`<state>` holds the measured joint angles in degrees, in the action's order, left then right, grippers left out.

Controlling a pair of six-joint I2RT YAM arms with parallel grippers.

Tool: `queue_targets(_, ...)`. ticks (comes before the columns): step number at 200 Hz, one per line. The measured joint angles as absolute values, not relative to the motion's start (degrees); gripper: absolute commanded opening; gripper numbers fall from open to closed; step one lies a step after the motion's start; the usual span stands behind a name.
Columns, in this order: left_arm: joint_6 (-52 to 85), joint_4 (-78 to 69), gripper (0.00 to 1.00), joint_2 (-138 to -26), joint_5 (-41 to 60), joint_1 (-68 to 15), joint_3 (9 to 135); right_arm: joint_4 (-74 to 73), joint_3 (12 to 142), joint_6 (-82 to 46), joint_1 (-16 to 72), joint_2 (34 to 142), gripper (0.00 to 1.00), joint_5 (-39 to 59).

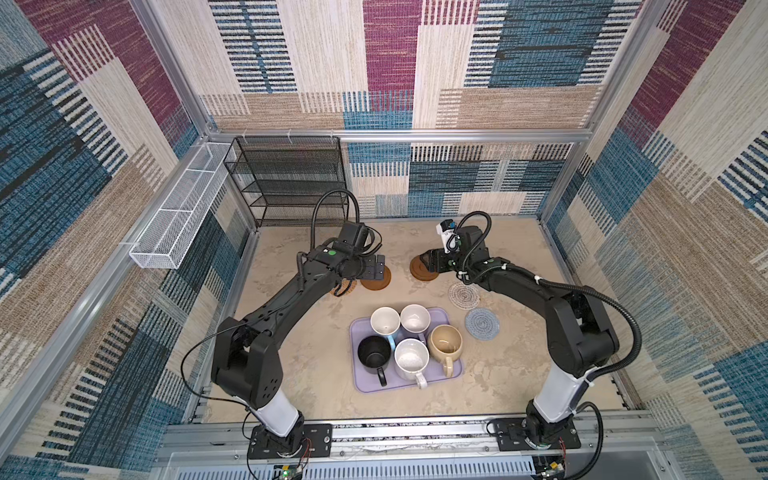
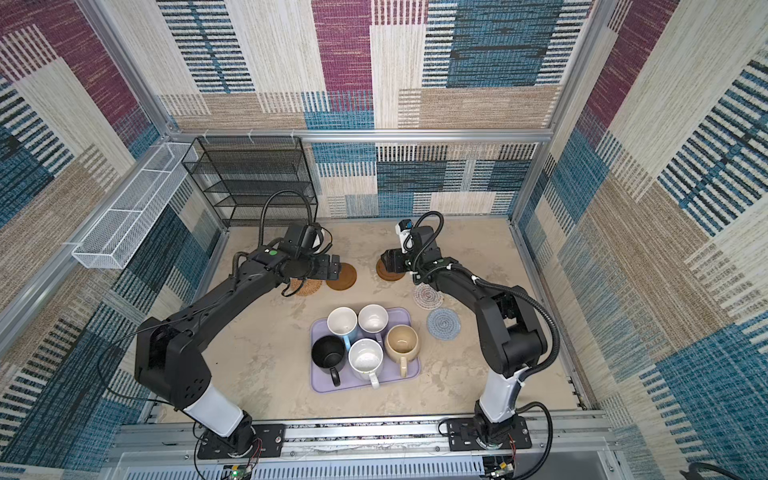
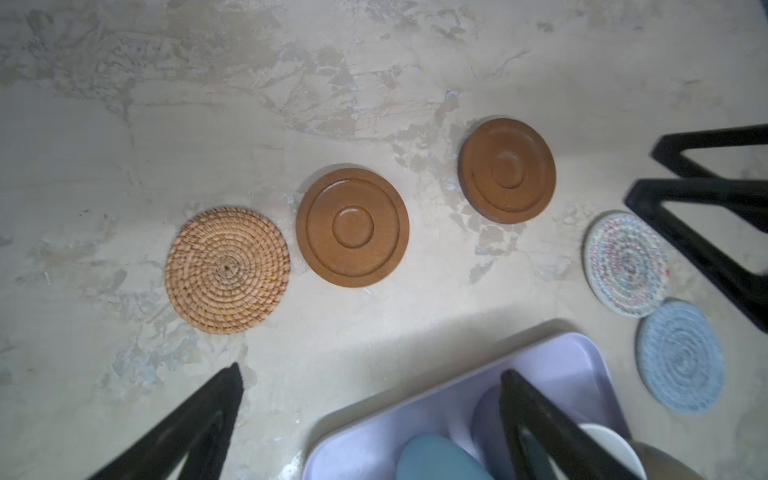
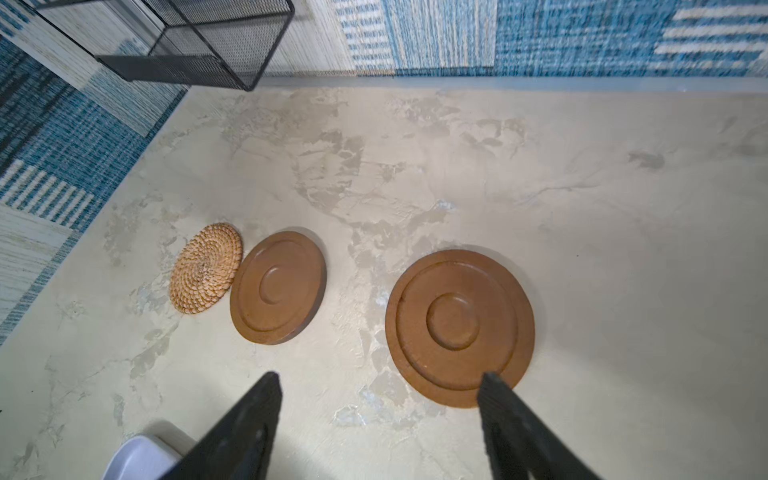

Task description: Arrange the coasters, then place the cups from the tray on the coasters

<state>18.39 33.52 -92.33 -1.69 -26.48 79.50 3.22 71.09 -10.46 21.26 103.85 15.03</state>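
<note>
**Both pincers apart over the coaster row, all cups on the tray**

In both top views, your left gripper (image 1: 379,268) hangs over the far edge of the left brown coaster (image 1: 378,283). Your right gripper (image 1: 426,261) hangs over the right brown coaster (image 1: 419,274). The rattan coaster (image 1: 348,288) lies just beside the left brown one, partly hidden under the left arm (image 1: 291,299). The white crochet coaster (image 1: 463,296) and the grey-blue coaster (image 1: 482,324) lie to the right of the tray (image 1: 365,382). The tray holds the light blue cup (image 1: 385,321), lavender cup (image 1: 414,318), black cup (image 1: 374,351), speckled white cup (image 1: 411,359) and beige cup (image 1: 445,341).

In the left wrist view, your left fingers (image 3: 199,419) stand wide apart with nothing between them. The rattan and both brown discs lie flat in a row on the table (image 3: 124,124), and the two crochet discs sit just beside each other.

In the right wrist view, your right fingers (image 4: 249,415) are also apart and empty. One tip overlaps the right brown coaster's rim, but it does not touch
</note>
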Motion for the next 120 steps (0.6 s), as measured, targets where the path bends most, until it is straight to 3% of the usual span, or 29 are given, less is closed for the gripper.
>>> queue_targets(39,21.3,28.7,0.98,-88.9,4.6,-26.4,73.3,6.1,76.8,-9.6,21.3,111.0,0.58,15.4)
queue_targets(120,23.9,25.0,0.98,-90.9,7.9,-26.4,70.8,11.7,85.8,-7.6,21.3,122.4,0.45,12.9)
